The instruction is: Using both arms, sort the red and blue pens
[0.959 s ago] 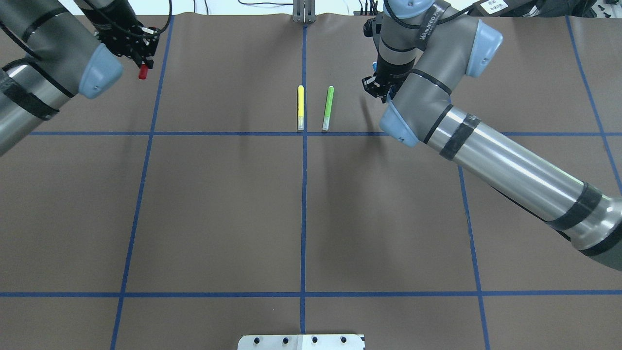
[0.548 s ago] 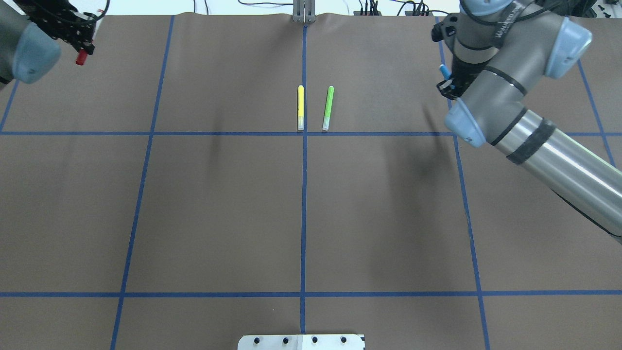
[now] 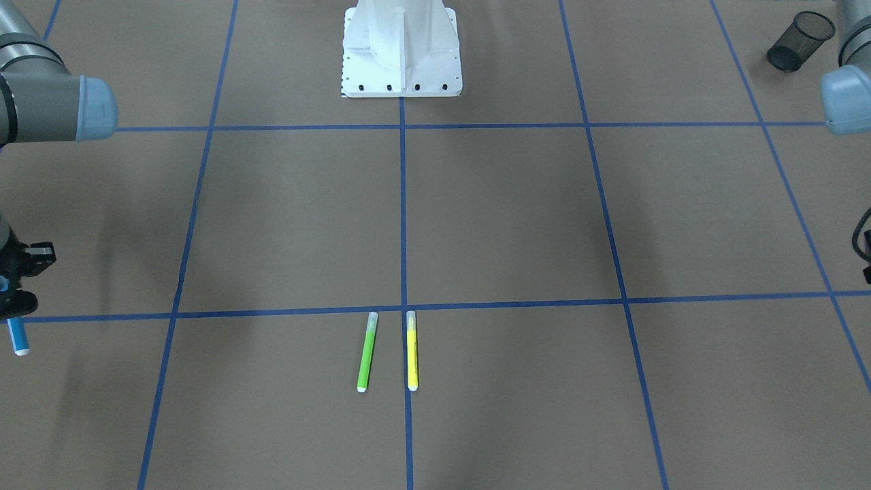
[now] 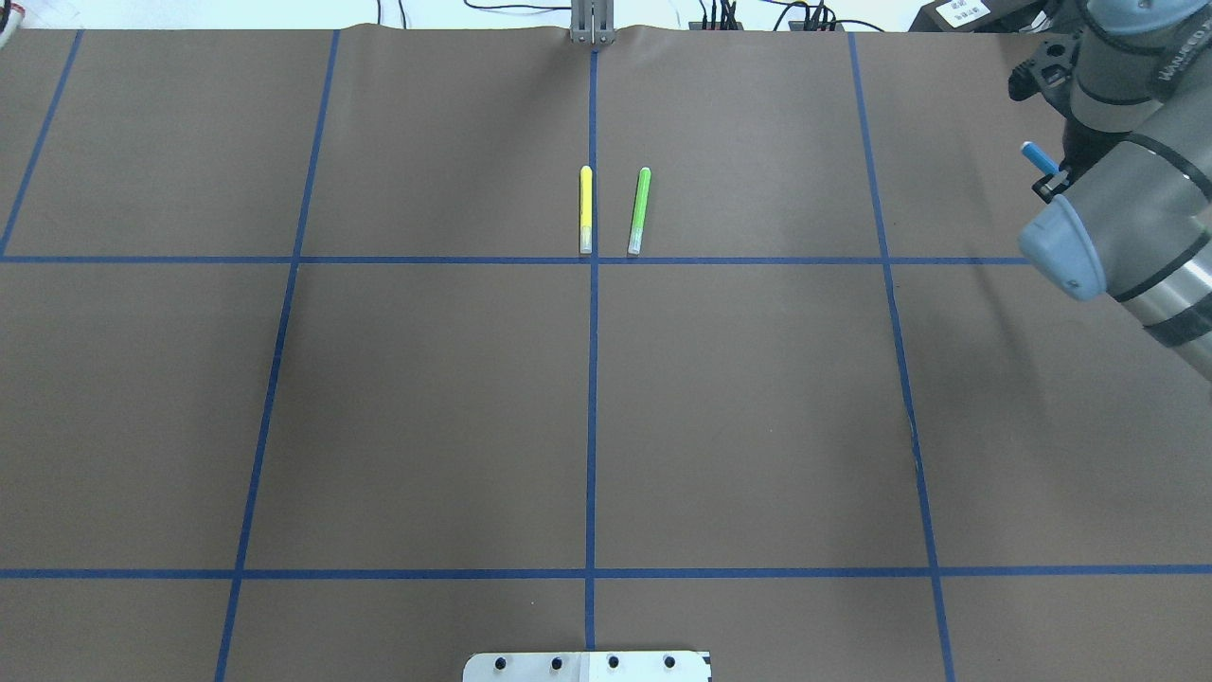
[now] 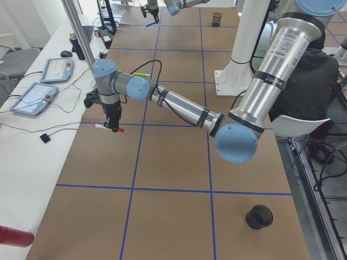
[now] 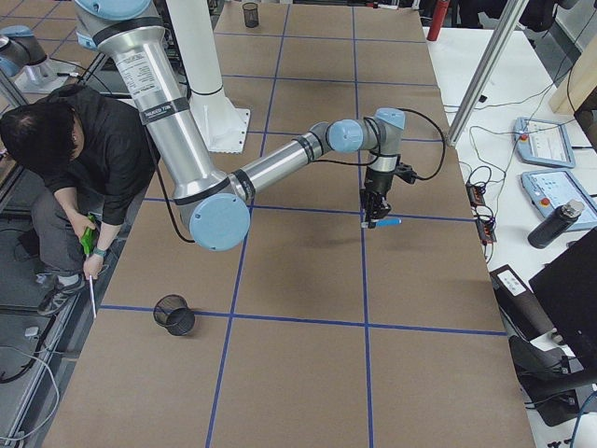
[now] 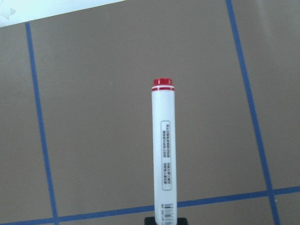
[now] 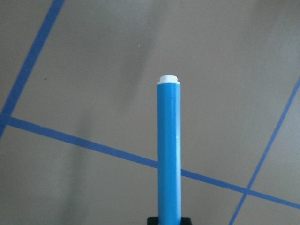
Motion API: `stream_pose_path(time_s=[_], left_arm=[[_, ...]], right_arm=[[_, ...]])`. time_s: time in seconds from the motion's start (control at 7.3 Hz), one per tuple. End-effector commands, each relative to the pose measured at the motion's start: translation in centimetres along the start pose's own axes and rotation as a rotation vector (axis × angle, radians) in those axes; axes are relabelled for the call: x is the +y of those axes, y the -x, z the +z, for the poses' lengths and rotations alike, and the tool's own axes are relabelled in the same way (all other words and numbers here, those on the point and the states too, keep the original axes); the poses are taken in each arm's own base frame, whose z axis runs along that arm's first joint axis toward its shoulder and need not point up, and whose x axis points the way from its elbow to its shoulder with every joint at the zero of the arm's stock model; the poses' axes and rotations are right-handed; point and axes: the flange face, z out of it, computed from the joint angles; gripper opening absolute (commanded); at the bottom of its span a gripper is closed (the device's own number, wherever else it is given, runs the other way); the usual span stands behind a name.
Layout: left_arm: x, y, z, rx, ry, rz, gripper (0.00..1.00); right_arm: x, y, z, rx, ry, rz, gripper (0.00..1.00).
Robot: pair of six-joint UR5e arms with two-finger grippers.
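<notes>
The red pen (image 7: pixel 163 154), white-barrelled with a red end, sticks out from my left gripper (image 7: pixel 165 219), which is shut on it. In the exterior left view that gripper (image 5: pixel 112 124) holds the pen (image 5: pixel 107 128) level, high above the table. My left arm is outside the overhead view. My right gripper (image 4: pixel 1049 183) is shut on the blue pen (image 4: pixel 1038 156) near the table's right end. The blue pen (image 8: pixel 168 154) hangs above a taped line, and also shows in the front-facing view as blue pen (image 3: pixel 18 337).
A yellow marker (image 4: pixel 585 210) and a green marker (image 4: pixel 639 210) lie side by side at the table's far middle. Black mesh cups (image 3: pixel 801 41) (image 6: pixel 174 315) stand near each end on the robot's side. A person (image 6: pixel 75 159) crouches beside the white pedestal (image 3: pixel 401 47).
Both arms have swung outward with their pens. The left arm with the red pen has left the overhead view on the left; the right arm carried the blue pen to the right edge.
</notes>
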Motion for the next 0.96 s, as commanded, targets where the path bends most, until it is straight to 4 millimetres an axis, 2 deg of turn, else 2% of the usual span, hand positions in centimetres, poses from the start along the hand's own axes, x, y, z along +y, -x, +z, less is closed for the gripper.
stream_pose_path(time_s=[0.0,0.14,0.41,0.55,0.68,0.82], left_arm=[[5.6,8.5,1.7,-0.053,0.047,-0.018,0.00],[9.7,13.3,2.8,-0.060,0.080,-0.026,0.00],[17.7,18.4,5.9,-0.048,0.157,-0.018,0.00],[24.5,21.5,6.0,-0.041,0.174,-0.079,0.00],[30.4,22.1,7.2,-0.030,0.213,-0.127,0.00],[35.1,22.3,8.4,-0.019,0.257,-0.166,0.00]], right_arm=[[6.8,-5.1,3.3,0.003,0.050,0.073,0.00],[10.0,-7.7,5.3,0.004,0.095,0.104,0.00],[17.2,-12.3,10.3,-0.035,0.204,0.107,0.00],[21.2,-14.3,11.6,-0.121,0.233,0.183,0.00],[25.1,-14.9,12.8,-0.183,0.276,0.233,0.00],[27.5,-15.8,13.4,-0.218,0.323,0.242,0.00]])
